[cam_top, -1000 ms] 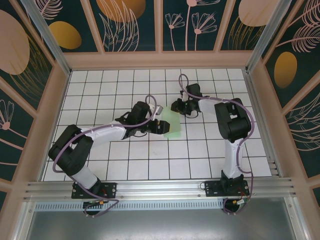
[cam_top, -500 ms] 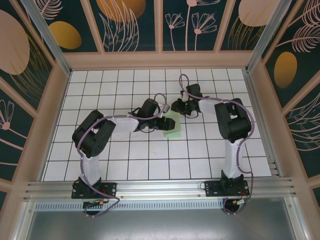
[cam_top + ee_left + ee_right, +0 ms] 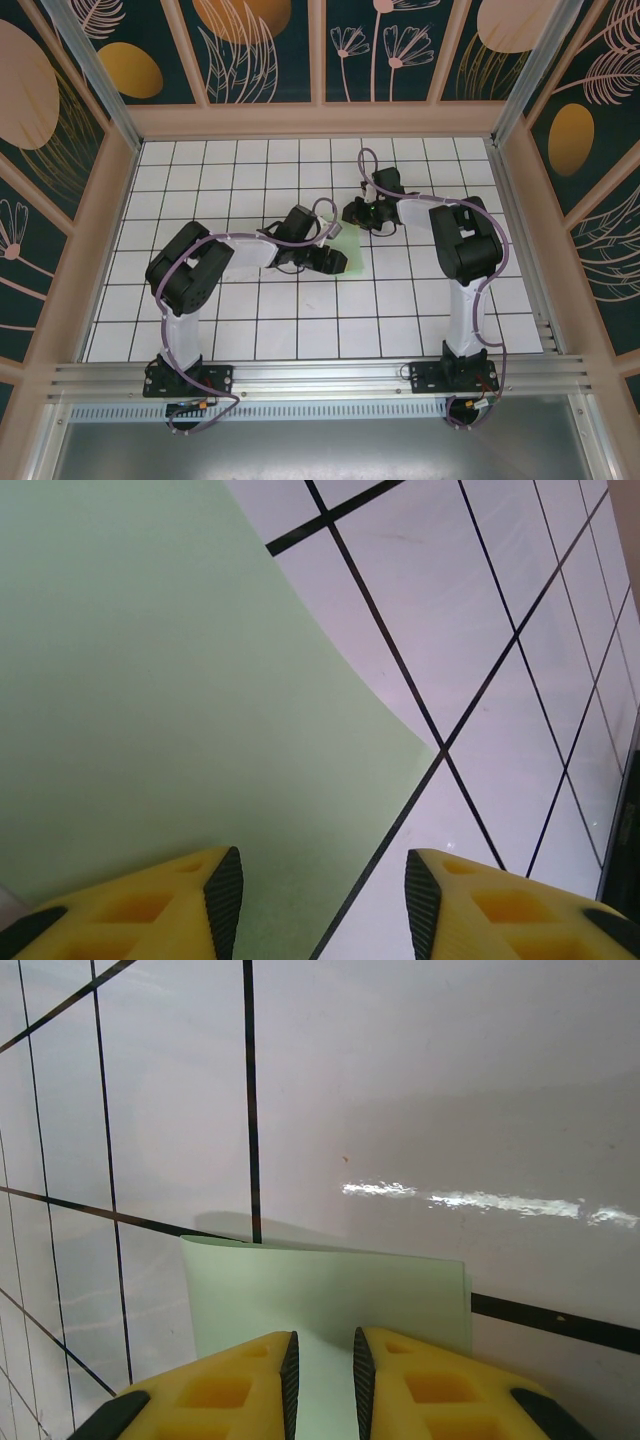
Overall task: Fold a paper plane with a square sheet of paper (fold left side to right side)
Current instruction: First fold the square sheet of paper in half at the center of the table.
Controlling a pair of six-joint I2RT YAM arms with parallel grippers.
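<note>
A thin pale green sheet of paper (image 3: 350, 253), folded to a narrow rectangle, lay on the white grid-tiled table (image 3: 400, 310), a little toward 12 o'clock of its centre in the overhead view, between the two arms' working ends. Doubled edges showed on it, so the left-to-right fold looked already laid over.

The right gripper (image 3: 351, 213) sat at the sheet's 12 o'clock edge. In its wrist view, the right gripper (image 3: 322, 1345) had its yellow fingers drawn almost together, with only a narrow slit between the black pads. The sheet (image 3: 320, 1295) ran into that slit, so it read as a pinch on the edge. The paper cast a shadow on the tile behind it, which suggested that the edge was raised. This hold was probably an anchor to stop the paper from sliding.

The left gripper (image 3: 330, 260) reached in from 9 o'clock and covered the sheet's left part. Its wrist view showed the left gripper (image 3: 322, 880) with jaws spread wide and gripping nothing. One finger hung over the sheet (image 3: 150, 680) and the other over bare tile, straddling a paper edge that bowed gently. That placement suited working on the folded sheet near its 6 o'clock end. Thin paper could buckle or skew, so the corners would need matching before any pressing.
</note>
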